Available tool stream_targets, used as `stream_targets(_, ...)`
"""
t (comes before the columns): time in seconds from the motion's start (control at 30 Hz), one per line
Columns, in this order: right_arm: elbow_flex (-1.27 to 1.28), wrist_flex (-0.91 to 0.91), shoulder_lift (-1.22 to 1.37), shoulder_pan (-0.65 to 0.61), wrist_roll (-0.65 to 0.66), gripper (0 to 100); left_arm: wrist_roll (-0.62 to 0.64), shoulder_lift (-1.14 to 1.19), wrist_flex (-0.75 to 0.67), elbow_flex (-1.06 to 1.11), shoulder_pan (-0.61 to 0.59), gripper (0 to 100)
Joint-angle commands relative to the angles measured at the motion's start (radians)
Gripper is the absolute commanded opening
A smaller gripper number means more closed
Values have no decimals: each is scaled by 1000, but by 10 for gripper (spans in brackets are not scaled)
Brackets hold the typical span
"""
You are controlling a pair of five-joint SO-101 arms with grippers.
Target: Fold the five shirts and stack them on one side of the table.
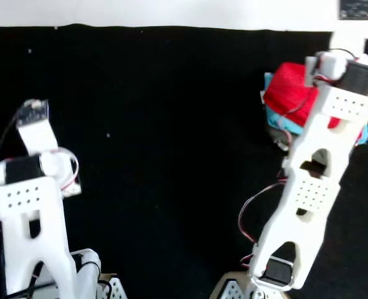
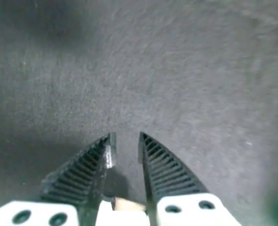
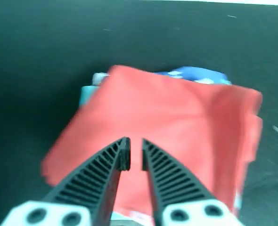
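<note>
A folded red shirt (image 1: 287,90) tops a stack at the table's far right, with light blue cloth (image 1: 277,124) showing beneath it. In the right wrist view the red shirt (image 3: 176,113) lies flat, with a blue patterned shirt (image 3: 195,74) and a light blue edge (image 3: 85,92) peeking out from under it. My right gripper (image 3: 134,141) moves well above the red shirt, its fingers nearly together and empty. My left gripper (image 2: 126,137) hangs over bare black tablecloth (image 2: 176,70) on the left side, slightly open and holding nothing.
The black tablecloth (image 1: 171,124) covers the whole table between the arms. A white wall strip (image 1: 171,12) runs along the far edge. Red and black cables (image 1: 252,212) loop beside the right arm (image 1: 309,187). The left arm (image 1: 31,193) stands near the front left.
</note>
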Motion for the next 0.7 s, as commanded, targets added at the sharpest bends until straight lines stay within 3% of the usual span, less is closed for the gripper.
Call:
stream_targets(0.0, 107, 13, -30, -90, 11, 5, -12, -36, -150, 127, -38, 95)
stream_targets(0.4, 361, 16, 47, -84, 8, 5, -11, -39, -195, 182, -53, 95)
stream_targets(0.67, 473, 16, -332, -84, -130, 5, -8, -44, -158, 174, -54, 95)
